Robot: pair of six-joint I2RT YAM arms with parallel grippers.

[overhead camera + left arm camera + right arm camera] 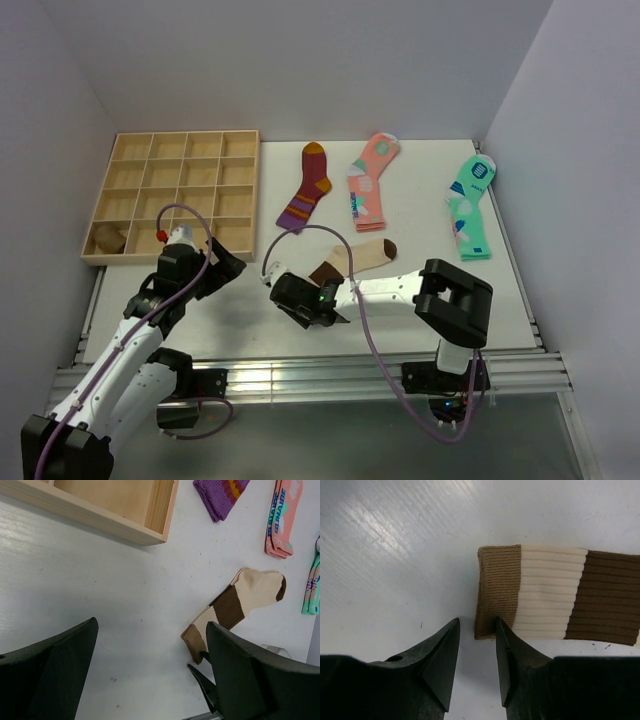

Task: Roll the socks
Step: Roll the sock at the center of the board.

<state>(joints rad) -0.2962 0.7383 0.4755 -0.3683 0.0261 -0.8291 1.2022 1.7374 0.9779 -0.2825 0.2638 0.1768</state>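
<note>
Bright even light, glare on table (375, 525).

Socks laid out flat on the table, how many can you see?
4: maroon striped sock, pink sock and mint-green sock along the back, beige-and-brown sock by the right gripper. Stacked ones may hide beneath.

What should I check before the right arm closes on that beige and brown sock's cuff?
1. Right gripper lined up on the tan cuff: ok, the cuff's corner sits between the fingers.
2. Fingers clamped on cloth: not ok, a gap shows between them.
3. Beige sock lying flat and unrolled: ok.
4. Left gripper open and off the sock: ok.
5. Maroon sock apart from the beige one: ok.
</note>
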